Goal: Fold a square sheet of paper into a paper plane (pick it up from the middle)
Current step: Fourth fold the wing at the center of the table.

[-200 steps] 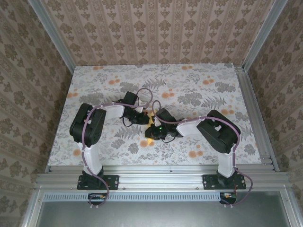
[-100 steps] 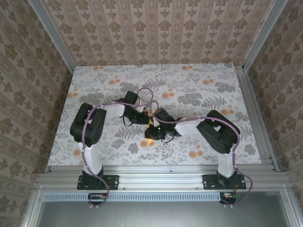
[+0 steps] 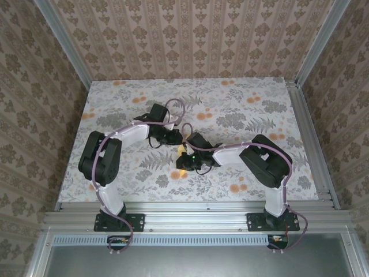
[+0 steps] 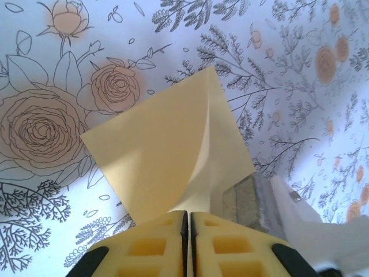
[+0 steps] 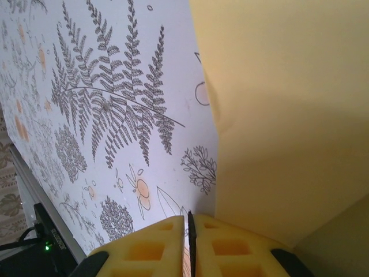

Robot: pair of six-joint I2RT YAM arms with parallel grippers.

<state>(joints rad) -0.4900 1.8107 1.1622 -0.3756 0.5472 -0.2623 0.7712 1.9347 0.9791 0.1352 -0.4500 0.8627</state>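
The table wore a pale cloth printed with grey ferns and small orange flowers, and patterned walls stood on three sides. The left arm and the right arm both reached inward, and their wrists met near the middle of the table.

Between and just under those wrists sat the sheet of paper, mustard yellow and mostly hidden from above, with only small patches showing. From the left wrist the sheet of paper was lifted off the cloth and bent along a soft curve. One corner pointed away, and the near end ran on, still wide, beneath the yellow pads. The left jaws were together, empty above the sheet. A grey-faced finger of the other arm lay against the sheet's lower right edge.

From the right wrist the sheet stood very close, covering the right side of the view above the fern print. The right jaws were together too, with a thin dark edge in the seam between their pads, so they appeared clamped on the sheet.
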